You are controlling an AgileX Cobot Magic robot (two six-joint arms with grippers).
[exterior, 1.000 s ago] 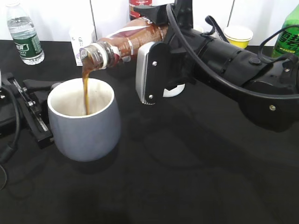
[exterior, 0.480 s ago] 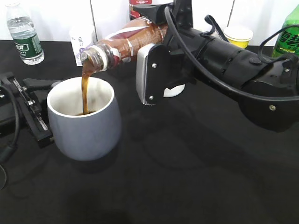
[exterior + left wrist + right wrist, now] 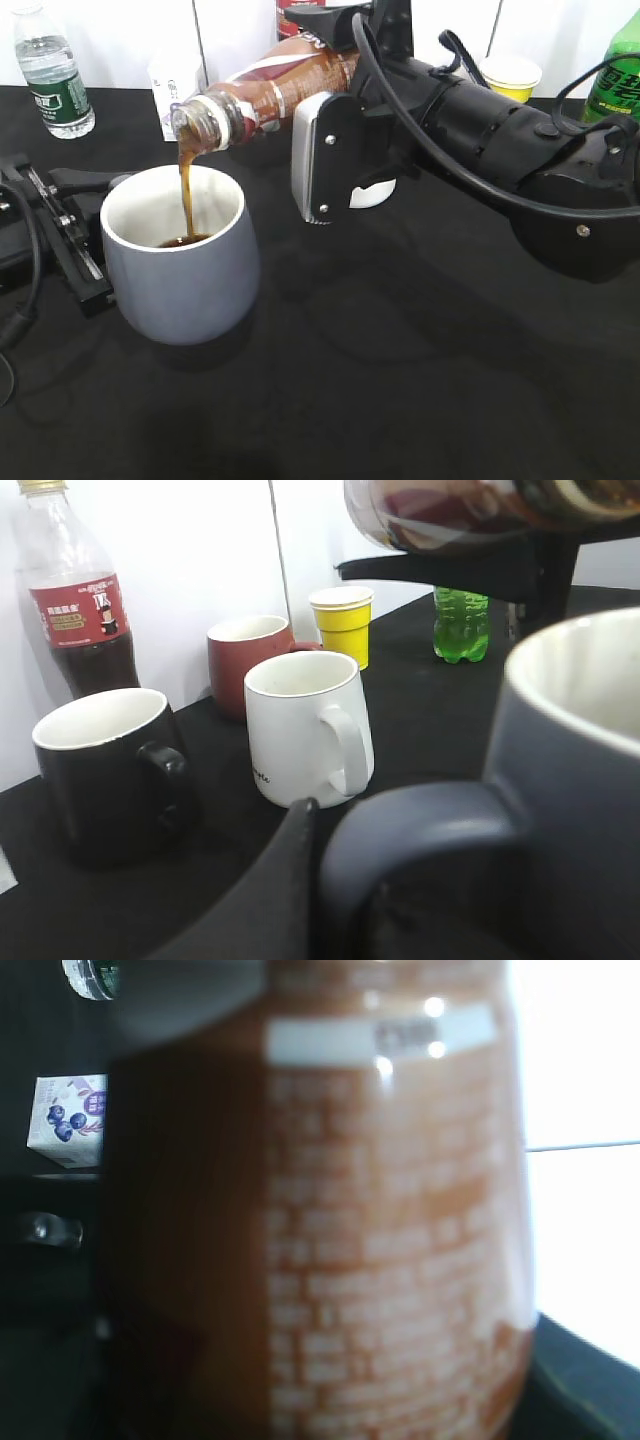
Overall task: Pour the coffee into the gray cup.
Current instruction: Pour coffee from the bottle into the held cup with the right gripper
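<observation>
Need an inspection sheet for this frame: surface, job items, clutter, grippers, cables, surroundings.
Surface: black table, no spills seen.
Job's things: coffee bottle tilted, neck down, brown stream falling into the gray cup; coffee pooled at the cup's bottom.
Clutter: black mug, white mug, red mug, yellow paper cup, cola bottle, green bottle, water bottle, small carton.
Grippers: right gripper shut on the coffee bottle; left gripper at the cup's handle, grip not clear.
Cables: black cable looped along the right arm.
Surroundings: white wall behind the table.
</observation>
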